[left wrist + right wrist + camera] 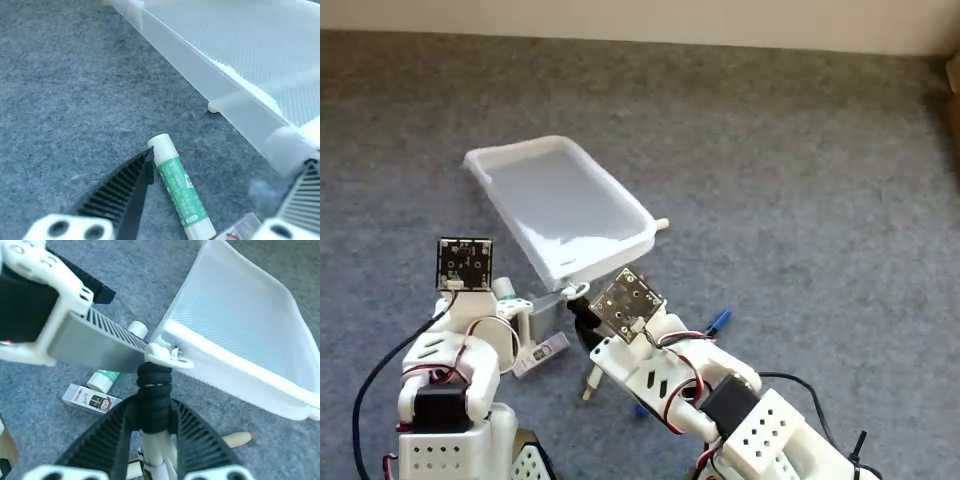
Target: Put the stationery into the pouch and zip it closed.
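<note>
The translucent white pouch [560, 195] lies open on the grey carpet, its mouth facing the arms. At the pouch's near corner my right gripper [154, 405] is shut on the black zipper pull [154, 385]; in the high view the right gripper [582, 308] sits just below the pouch rim. My left gripper [230, 160] stands open over a green glue stick [177, 187], with the glue stick close to the black finger [125, 200]. The grey finger [100, 335] touches the pouch corner. The pouch wall [225, 95] runs just beyond the glue stick.
A small labelled eraser [90, 399] lies beside the glue stick [105, 380], under the left gripper [542, 318]. A wooden pencil tip [237, 439] and a blue pen [718, 322] lie near the right arm. Open carpet spreads beyond the pouch and to the right.
</note>
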You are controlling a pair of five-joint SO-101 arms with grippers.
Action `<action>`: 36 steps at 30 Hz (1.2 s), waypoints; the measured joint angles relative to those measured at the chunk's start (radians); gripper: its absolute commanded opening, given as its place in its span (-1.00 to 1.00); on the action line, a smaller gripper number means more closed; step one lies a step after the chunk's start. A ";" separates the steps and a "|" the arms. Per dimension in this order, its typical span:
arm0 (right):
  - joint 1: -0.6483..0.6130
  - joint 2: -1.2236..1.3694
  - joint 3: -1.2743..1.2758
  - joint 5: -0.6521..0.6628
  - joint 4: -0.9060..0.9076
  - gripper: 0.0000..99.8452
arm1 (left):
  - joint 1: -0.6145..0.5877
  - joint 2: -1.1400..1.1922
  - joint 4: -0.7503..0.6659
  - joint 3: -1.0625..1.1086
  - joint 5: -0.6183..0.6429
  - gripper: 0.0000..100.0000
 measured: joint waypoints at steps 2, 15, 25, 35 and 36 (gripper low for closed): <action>0.000 0.000 0.000 0.000 0.000 -0.99 | -0.018 0.000 0.000 0.000 0.000 -0.21; 0.000 0.000 0.041 0.000 0.000 -0.99 | -0.051 0.000 0.081 -0.034 0.000 -0.21; -0.025 0.000 0.041 0.000 0.000 -0.99 | -0.051 0.000 0.084 -0.041 0.000 -0.21; -0.028 0.000 0.041 0.000 0.000 -0.99 | -0.049 -0.002 0.084 -0.043 0.000 -0.54; -0.028 0.000 0.041 0.000 0.000 -0.99 | -0.049 0.000 0.084 -0.043 0.000 -0.56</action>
